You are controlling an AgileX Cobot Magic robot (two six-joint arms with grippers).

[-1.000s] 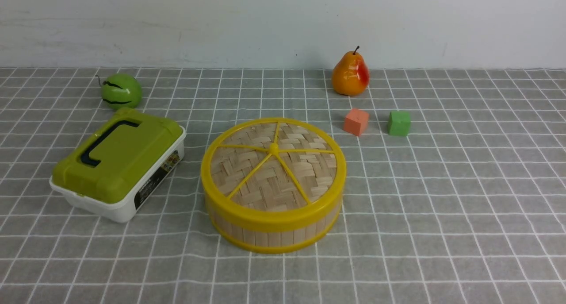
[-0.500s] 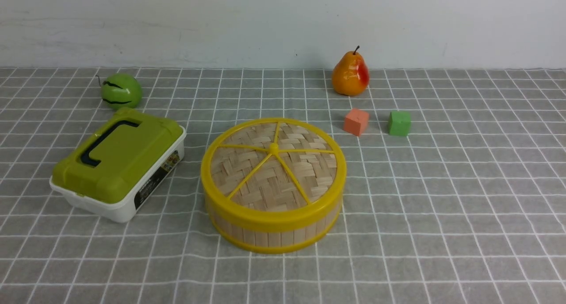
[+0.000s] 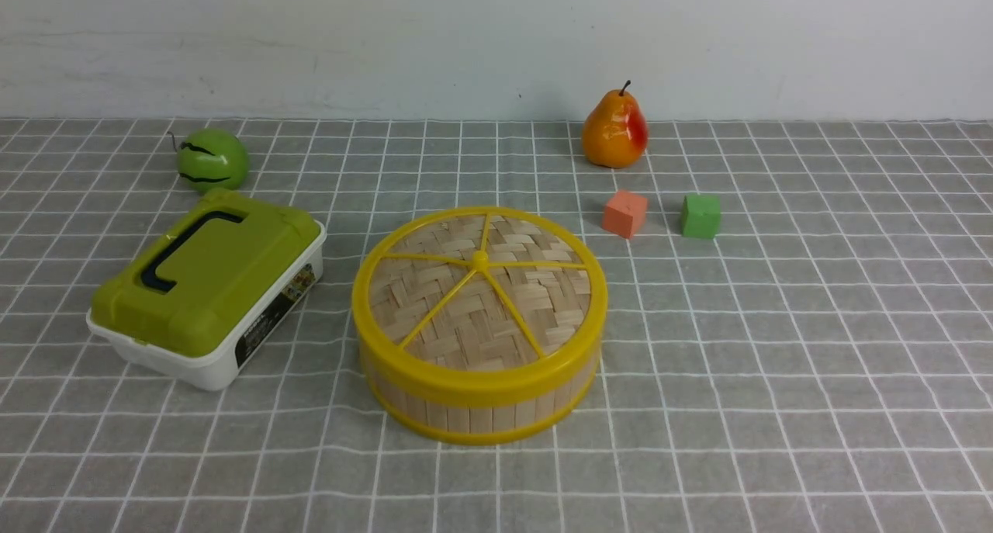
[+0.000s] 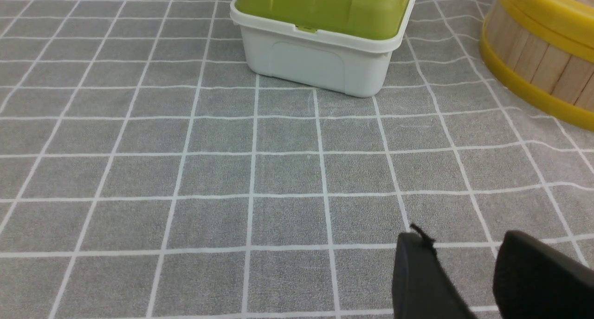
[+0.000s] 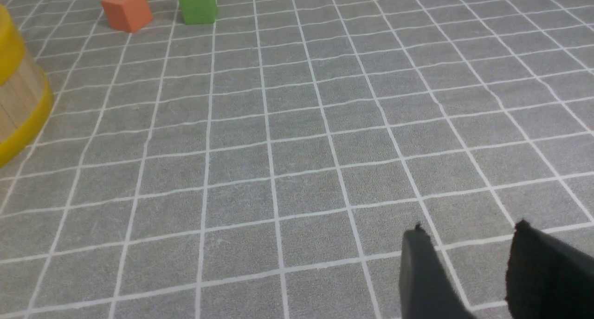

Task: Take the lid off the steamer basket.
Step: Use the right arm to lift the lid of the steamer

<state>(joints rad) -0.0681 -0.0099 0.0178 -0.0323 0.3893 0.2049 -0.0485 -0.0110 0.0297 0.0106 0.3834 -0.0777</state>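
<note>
One lid (image 3: 479, 292) is seated flat on the steamer basket (image 3: 473, 409), in the middle of the worktop (image 3: 776, 362), which is covered with grey checked cloth. A white box with green lid (image 3: 205, 285) stands near the basket on its left. An orange cube (image 3: 624, 213) and a green cube (image 3: 700, 216) lie behind it to the right. The left claw (image 4: 464, 237) and the right claw (image 5: 469, 228) are both released, fingers apart over bare cloth, holding nothing.

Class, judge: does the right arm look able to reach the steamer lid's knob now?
Probably yes: the right gripper is open, only bare cloth lies between it and the steamer basket, and the lid and knob are uncovered.
</note>
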